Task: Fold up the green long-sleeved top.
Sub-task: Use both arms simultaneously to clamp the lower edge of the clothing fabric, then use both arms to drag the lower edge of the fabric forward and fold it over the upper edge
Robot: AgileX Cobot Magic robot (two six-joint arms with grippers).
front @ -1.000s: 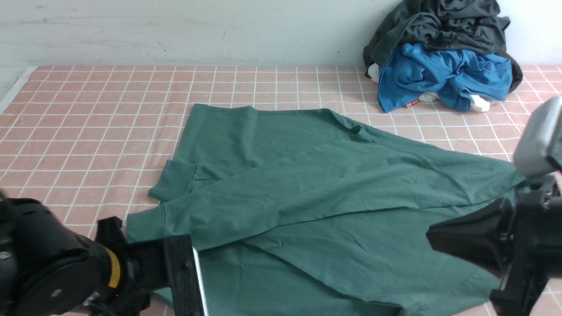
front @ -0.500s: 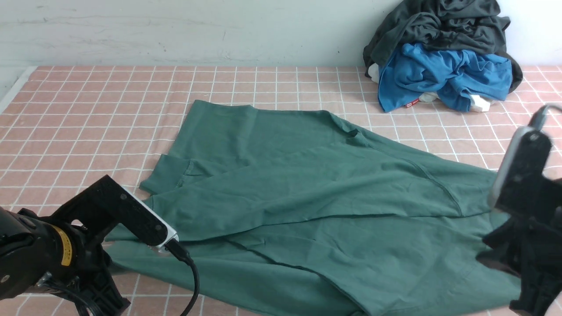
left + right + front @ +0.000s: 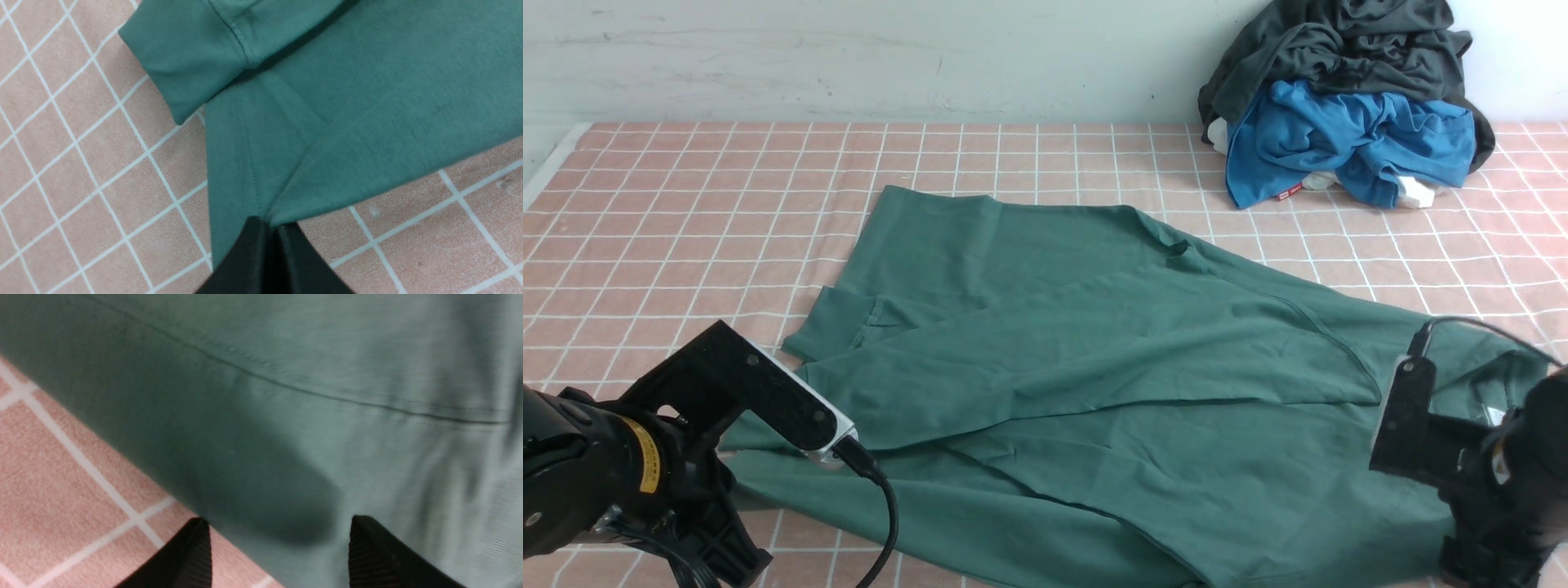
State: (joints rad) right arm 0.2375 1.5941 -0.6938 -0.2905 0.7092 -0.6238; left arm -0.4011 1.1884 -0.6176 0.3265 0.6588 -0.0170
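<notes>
— Where's the green long-sleeved top (image 3: 1094,367)?

— Spread flat on the pink checked cloth (image 3: 686,204), in the middle and towards the near edge. It runs from the left arm across to the right arm, and its far edge stops well short of the wall (image 3: 849,57)

— Is it laid out neatly?

— Partly. One sleeve (image 3: 1054,351) lies slantwise over the body, from the right shoulder down to the near left. A ribbed cuff (image 3: 184,69) pokes out on the left side, resting on the cloth just beside the hem

— What is the left gripper (image 3: 269,228) doing?

— In the left wrist view its black fingers are pressed together with a corner of the green fabric pinched between them, right at the hem's edge. So it is clenched on the top, low over the cloth at the near left

— And the right gripper (image 3: 280,522)?

— Released. The right wrist view shows its two ridged fingertips (image 3: 367,539) standing wide apart above the top's edge, with nothing clamped between them. The fabric under them is a little blurred, with a seam line crossing it

— Anything else on the table?

— A heap at the far right: a bright blue garment (image 3: 1339,139) with a dark grey one (image 3: 1339,41) piled over it, leaning on the wall, well apart from the green top
</notes>
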